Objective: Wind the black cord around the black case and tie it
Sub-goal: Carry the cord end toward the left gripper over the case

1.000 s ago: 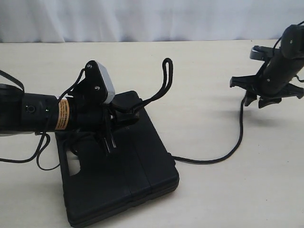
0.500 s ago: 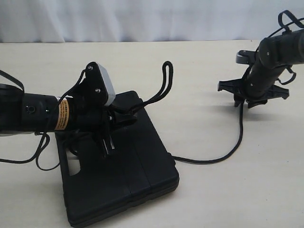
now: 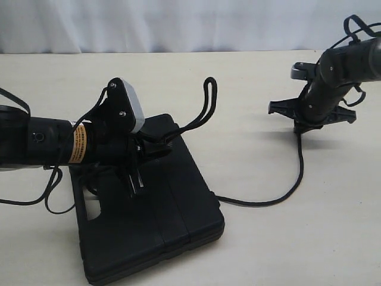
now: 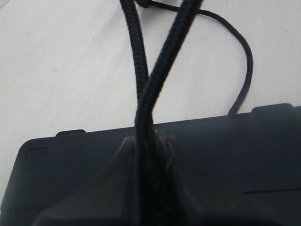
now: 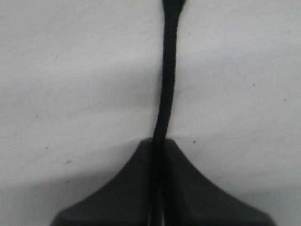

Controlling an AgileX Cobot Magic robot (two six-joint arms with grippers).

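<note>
1. Exterior view, nearest first: the black case (image 3: 161, 232) lies flat and closed on the tabletop (image 3: 286, 256), and it has not shifted in the last second.
2. Over the case's far half, the left end effector (image 3: 156, 148) stays clenched on a doubled stretch of the black cord (image 3: 268, 201). The left wrist view shows two strands (image 4: 155, 84) meeting between its jaws just above the lid (image 4: 244, 150).
3. Beyond the case's far edge, the cord's loop (image 3: 209, 98) stands up in the air, as before.
4. To the right of the case, the cord leaves its right edge, lies in a slack curve on the tabletop, then runs on away from the camera to the right end effector, low over the table.
5. Farthest, well to the right of the case and beyond it, the right end effector (image 3: 300, 128) has just swung a little nearer the case and snapped closed. The right wrist view shows a single strand (image 5: 167, 84) pinched between its jaws.
6. Judgement: both arms now grasp the cord, so the slack right of the case can be drawn in and carried around it. I can see no finished turn across the lid and no knot, so wrapping and tying remain.
</note>
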